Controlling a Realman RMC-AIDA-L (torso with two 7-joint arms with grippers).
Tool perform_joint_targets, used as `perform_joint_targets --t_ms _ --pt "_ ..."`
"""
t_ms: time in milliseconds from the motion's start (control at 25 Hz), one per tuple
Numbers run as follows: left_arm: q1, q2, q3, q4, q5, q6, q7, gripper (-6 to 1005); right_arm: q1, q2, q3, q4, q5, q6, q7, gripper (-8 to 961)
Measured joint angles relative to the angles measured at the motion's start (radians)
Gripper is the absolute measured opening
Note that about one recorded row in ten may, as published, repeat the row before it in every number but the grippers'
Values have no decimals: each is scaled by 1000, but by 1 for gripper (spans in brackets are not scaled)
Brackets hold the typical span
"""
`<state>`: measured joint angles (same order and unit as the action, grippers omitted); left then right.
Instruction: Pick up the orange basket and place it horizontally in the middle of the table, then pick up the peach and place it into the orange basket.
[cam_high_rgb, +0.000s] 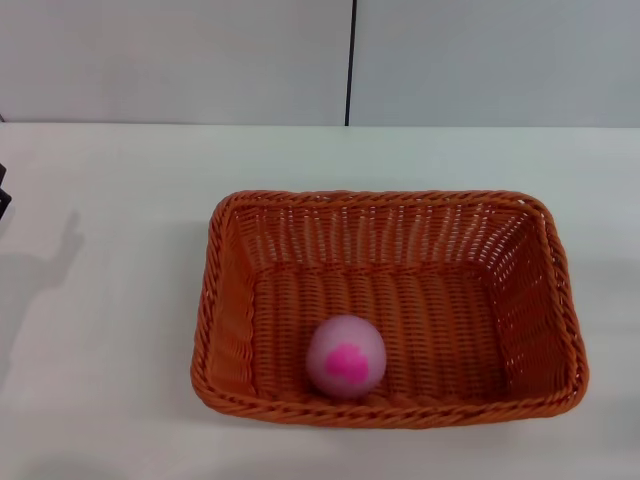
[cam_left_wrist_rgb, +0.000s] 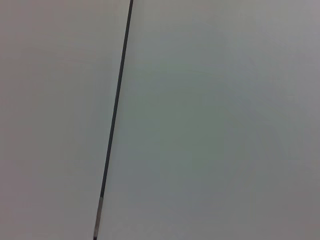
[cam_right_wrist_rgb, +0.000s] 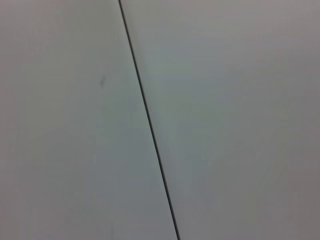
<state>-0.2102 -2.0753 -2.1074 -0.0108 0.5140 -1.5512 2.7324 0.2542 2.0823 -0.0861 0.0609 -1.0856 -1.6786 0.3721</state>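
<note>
The basket lies lengthwise mid-surface — the peach rests inside, near its front wall. Both steps look done; no further move is needed. Neither pincer shows — state unknown.

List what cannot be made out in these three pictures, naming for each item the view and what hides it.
1. Both grippers: none appears in any view; the wrist views show only a pale panel with a dark seam.
2. The peach: its underside, hidden by its own body and the near rim of the orange basket, head view.
3. The table: its near and side edges, cut off by the frame.
</note>
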Motion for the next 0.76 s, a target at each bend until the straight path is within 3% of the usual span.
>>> perform_joint_targets --t_ms 160,760 --pt "-4 1 -1 -2 0 1 1 827 5 1 6 1 1 14 -1 692" --pt "6 2 -5 8 -7 10 0 827 5 1 8 8 4 32 -3 796"
